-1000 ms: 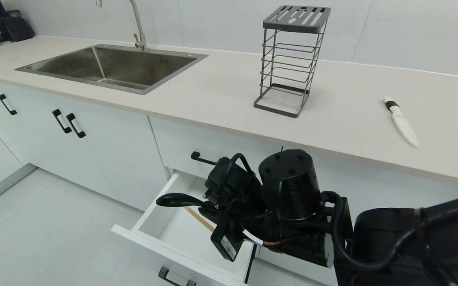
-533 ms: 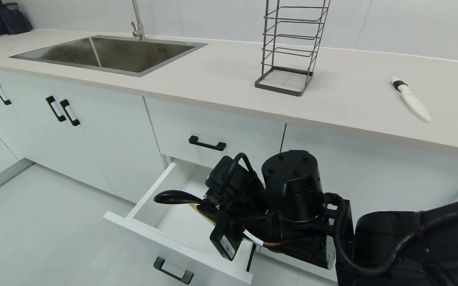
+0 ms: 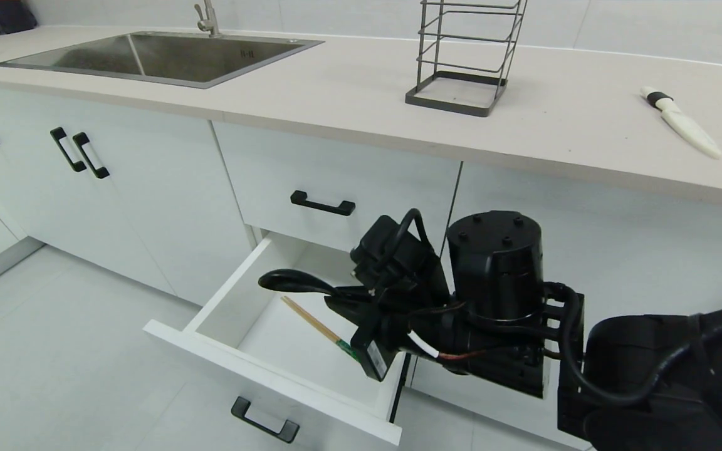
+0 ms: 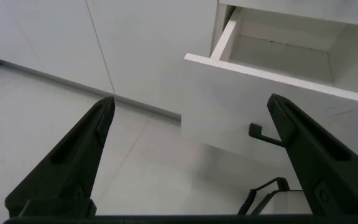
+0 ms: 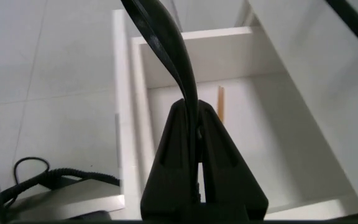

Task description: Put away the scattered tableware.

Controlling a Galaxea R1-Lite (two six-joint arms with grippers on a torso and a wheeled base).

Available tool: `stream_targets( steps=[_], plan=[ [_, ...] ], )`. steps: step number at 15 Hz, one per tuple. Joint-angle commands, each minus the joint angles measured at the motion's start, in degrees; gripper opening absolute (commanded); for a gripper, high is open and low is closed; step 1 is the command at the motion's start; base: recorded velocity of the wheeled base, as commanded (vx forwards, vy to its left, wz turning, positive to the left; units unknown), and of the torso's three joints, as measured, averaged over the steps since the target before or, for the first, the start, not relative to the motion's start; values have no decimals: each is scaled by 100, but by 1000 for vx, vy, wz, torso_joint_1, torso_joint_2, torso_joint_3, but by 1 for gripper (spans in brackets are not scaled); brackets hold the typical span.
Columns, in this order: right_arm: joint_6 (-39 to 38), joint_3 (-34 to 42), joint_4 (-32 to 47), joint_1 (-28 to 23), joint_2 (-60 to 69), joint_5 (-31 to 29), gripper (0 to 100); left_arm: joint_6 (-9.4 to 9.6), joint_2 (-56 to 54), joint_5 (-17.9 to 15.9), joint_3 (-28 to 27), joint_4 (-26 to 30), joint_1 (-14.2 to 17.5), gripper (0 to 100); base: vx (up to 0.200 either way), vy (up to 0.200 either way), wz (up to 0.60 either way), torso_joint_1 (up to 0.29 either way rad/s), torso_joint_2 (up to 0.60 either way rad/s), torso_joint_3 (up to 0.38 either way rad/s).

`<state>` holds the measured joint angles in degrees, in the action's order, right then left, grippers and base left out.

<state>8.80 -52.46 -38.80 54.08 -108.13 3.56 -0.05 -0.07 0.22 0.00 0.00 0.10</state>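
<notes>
Head camera dipped lower; right claw (image 3: 341,294) stays clamped on black spoon (image 3: 292,280), poised over open drawer (image 3: 261,369) holding chopsticks (image 3: 314,322); release likely next; left claw (image 4: 191,102) apart, empty; knife (image 3: 680,122) waits on surface (image 3: 348,94)

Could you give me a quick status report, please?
Right gripper shut on black spoon, over open drawer. Left gripper open, empty. Chopsticks in drawer; no obstruction seen.

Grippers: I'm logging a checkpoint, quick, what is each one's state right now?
Left gripper: open, holding nothing.
Right gripper: shut on the black long-handled spoon.
</notes>
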Motion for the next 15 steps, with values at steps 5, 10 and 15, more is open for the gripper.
stream_targets(
  steps=[5,10,15],
  plan=[
    [148,-924,1182,-468,-112,549,0,-4,7,4,0,0,8,100,0,0,0,0,11,8],
    [693,-1909,1287,-811,-1369,795,0,-4,7,4,0,0,8,100,0,0,0,0,0,0],
    [807,-2410,1287,-934,-2063,822,0,-4,7,4,0,0,-1,100,0,0,0,0,0,0]
  ],
)
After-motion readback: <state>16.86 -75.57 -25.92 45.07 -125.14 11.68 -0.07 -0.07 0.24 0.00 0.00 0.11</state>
